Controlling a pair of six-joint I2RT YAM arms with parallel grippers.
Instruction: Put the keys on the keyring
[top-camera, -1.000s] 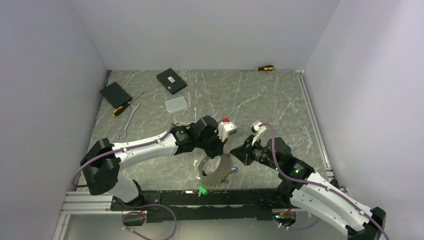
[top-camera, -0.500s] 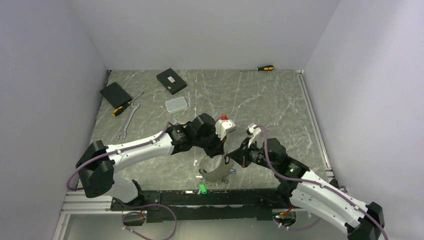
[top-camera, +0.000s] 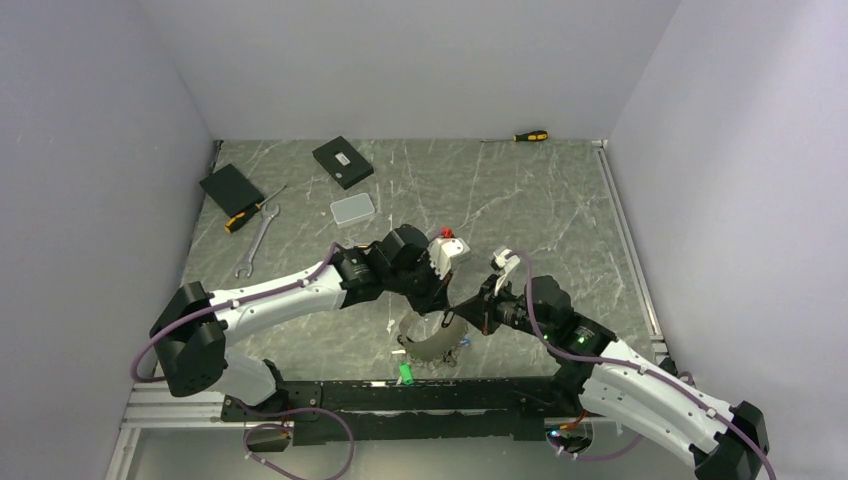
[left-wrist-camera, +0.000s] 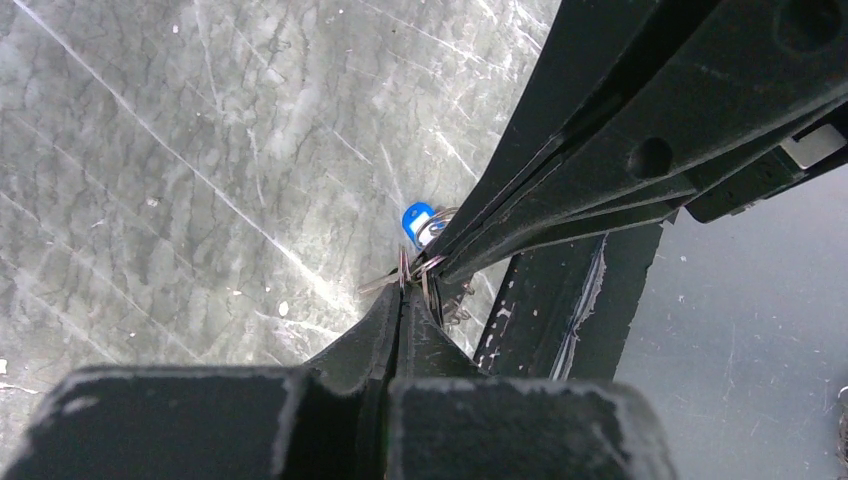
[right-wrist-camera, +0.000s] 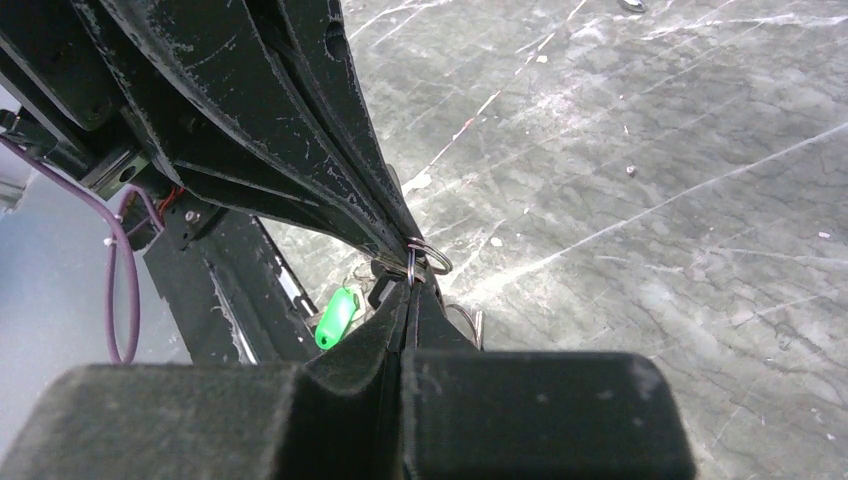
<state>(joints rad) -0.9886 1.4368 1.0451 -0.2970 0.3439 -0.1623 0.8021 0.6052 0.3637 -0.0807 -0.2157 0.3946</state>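
While both arms crowd the middle of the table's (top-camera: 560, 200) near edge, the large thin dark-grey wire keyring (top-camera: 428, 346) sits between them, apparently tipped up off the grey marbled surface. Its fringe of tiny silver metal keys (top-camera: 403, 342) hangs along it. A small green plastic tag (right-wrist-camera: 335, 318) lies nearest that edge, and a small blue plastic tag (left-wrist-camera: 418, 218) shows just beyond the fingertips.

You have the black left gripper (left-wrist-camera: 402, 297) and the black right gripper (right-wrist-camera: 410, 287) tip to tip, both clenched tight. A small silver wire ring (right-wrist-camera: 428, 256) and thin strands of wire sit right at the meeting point. Each pair of pads actually pinches wire.

Judging by this, you are mid-threading, with one arm steadying the loop while the other works a key's ring onto it. The next move would call for a small, slow slide along the wire, without slackening either pinch.

Toward the far-left corner lie two black flat boxes (top-camera: 231, 187) and a pale grey flat case (top-camera: 352, 208), all closed with their contents hidden. A silver open-ended wrench (top-camera: 255, 245) and a yellow-and-black screwdriver (top-camera: 248, 213) rest beside them, well apart from the work.
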